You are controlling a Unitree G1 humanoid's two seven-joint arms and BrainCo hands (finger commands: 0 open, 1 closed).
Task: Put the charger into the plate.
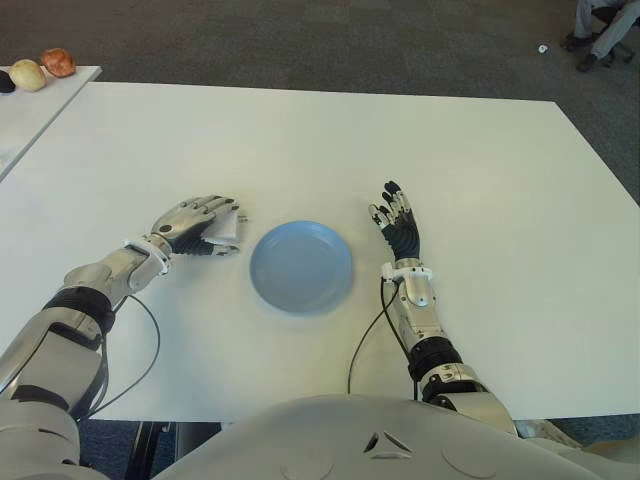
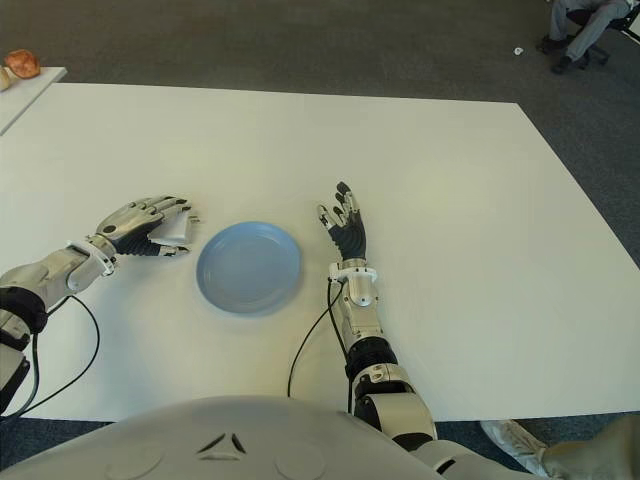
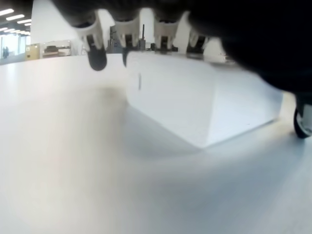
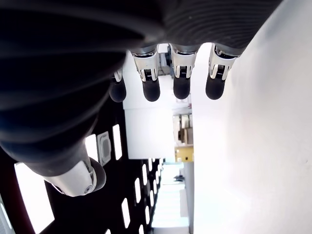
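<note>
A white block-shaped charger [image 3: 195, 97] lies on the white table [image 1: 330, 140], just left of the blue plate [image 1: 300, 265]. My left hand [image 1: 195, 220] arches over the charger, so only its right end [image 1: 229, 232] shows in the eye views. In the left wrist view the fingers [image 3: 96, 58] reach over the charger's top and the thumb [image 3: 302, 122] stands apart from its side, so nothing is clamped. My right hand [image 1: 400, 225] shows just right of the plate, fingers straight and spread, holding nothing. The plate holds nothing.
A second table [image 1: 30, 110] at the far left carries round items [image 1: 58, 62]. A person's legs [image 1: 600, 30] show at the far right on the dark floor. Black cables [image 1: 365, 340] trail from both wrists toward the table's near edge.
</note>
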